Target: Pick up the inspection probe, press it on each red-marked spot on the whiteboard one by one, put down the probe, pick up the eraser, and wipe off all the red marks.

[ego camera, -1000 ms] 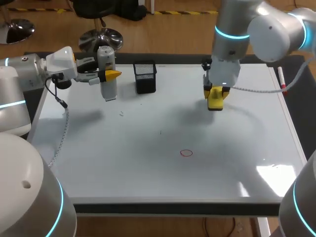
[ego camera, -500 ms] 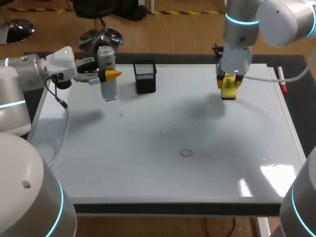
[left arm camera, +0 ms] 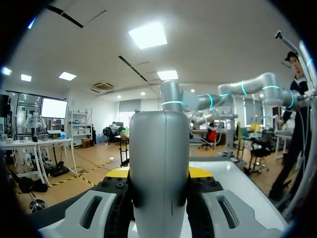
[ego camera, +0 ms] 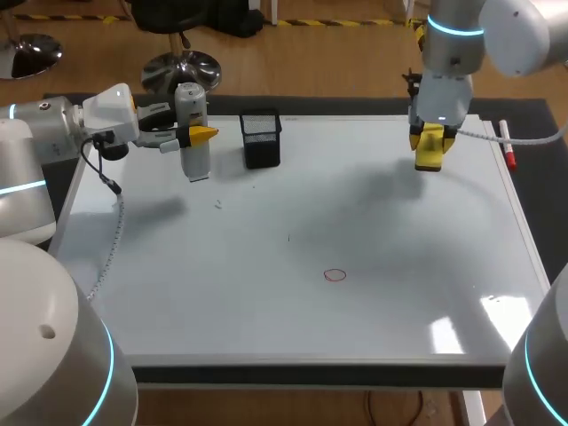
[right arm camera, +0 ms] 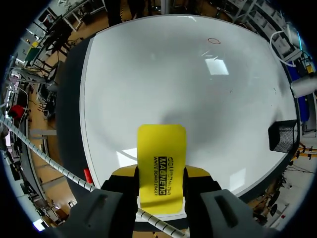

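Near end of eraser (right arm camera: 162, 158) hidden between right fingers (right arm camera: 124, 172)

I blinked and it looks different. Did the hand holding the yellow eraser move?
Yes. The right hand with the eraser went away from the black basket, toward the pen.

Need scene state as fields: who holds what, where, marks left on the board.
left jaws: shut on probe, upright at the whiteboard's far left
right jaws: shut on eraser, over the far right of the whiteboard
red mark: one small circle, near the middle front, not wiped
holder: black mesh, on the whiteboard beside the probe
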Robot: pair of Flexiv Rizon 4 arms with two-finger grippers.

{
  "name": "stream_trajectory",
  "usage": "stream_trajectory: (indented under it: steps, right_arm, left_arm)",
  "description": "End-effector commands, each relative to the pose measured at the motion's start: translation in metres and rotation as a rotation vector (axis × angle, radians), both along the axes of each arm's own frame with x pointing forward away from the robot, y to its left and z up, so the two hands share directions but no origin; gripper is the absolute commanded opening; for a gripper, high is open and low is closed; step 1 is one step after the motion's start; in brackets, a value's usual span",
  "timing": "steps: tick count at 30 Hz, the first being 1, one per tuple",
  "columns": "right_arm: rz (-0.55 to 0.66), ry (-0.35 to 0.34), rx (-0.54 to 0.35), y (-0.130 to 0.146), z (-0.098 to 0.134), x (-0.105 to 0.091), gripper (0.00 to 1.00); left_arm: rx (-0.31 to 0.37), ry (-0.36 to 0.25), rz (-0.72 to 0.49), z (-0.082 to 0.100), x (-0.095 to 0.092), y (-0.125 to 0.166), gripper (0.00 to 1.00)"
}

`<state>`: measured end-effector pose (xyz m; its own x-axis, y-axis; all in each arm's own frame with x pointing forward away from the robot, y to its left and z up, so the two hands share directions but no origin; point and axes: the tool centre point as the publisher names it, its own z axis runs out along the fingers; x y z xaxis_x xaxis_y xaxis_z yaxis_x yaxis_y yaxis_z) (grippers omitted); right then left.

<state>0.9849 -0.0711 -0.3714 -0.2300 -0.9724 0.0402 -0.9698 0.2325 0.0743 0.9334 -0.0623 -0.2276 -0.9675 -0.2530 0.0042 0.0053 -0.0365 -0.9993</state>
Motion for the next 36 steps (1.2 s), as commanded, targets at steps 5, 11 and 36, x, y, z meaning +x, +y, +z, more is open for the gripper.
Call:
stream_trajectory:
  steps: [5, 11, 36]
  right_arm:
    - [-0.025, -0.005, -0.01, -0.0089, 0.0045, 0.0024, 0.0]
    - [-0.036, -0.006, -0.011, -0.0101, 0.0054, 0.0028, 0.0]
    - [-0.049, -0.013, 0.008, -0.0076, 0.0094, 0.0012, 0.0]
  left_arm:
    - [0.0, -0.001, 0.001, 0.0008, -0.0001, -0.0001, 0.0]
    - [0.0, -0.001, 0.001, 0.0008, -0.0001, -0.0001, 0.0]
    - [-0.013, -0.018, -0.006, 0.0073, -0.0086, -0.0059, 0.0]
